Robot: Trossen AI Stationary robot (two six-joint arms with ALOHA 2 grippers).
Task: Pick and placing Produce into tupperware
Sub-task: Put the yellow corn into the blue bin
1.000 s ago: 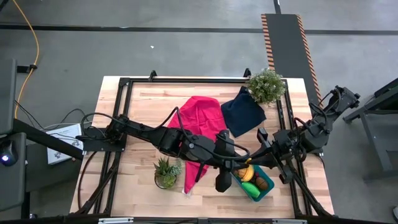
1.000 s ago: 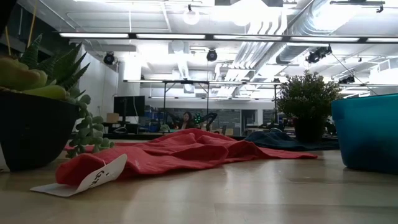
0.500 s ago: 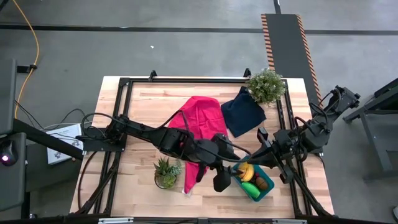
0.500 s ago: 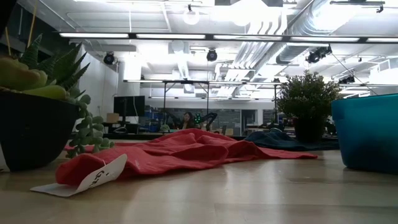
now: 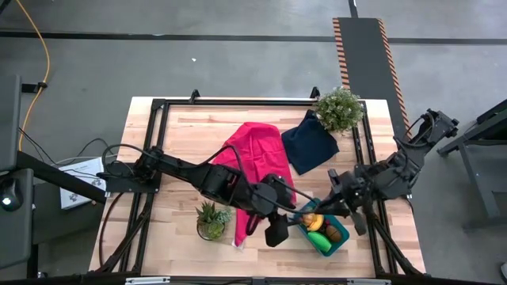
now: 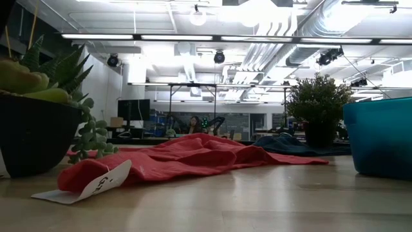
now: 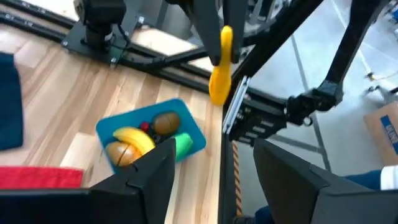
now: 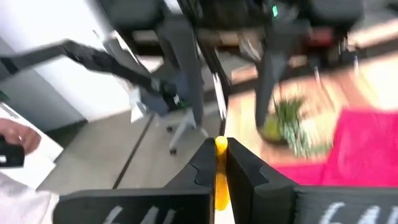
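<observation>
On the left of the worktop (image 5: 174,142), near its front edge, a small spiky potted plant (image 5: 211,218) stands just beside a red cloth (image 5: 255,155) that runs from the middle toward the near edge. The left arm reaches across this cloth, and the left hand (image 5: 295,215) hangs over the left end of the tupperware (image 5: 326,245) with its fingers (image 7: 152,168) spread and holding nothing. The tupperware sits near the front edge on the right; inside lie a yellow banana (image 7: 134,138), an orange piece (image 7: 122,153), a brown piece (image 7: 165,123) and a green piece (image 7: 183,144). Farther back, a dark navy cloth (image 5: 309,141) lies flat, with a bushy potted plant (image 5: 339,109) at its far right corner. The right hand (image 5: 323,206) is raised just beside the tub, its fingers (image 8: 240,171) pressed together on a second yellow banana (image 7: 220,66), which hangs upright above the tub's back edge.
</observation>
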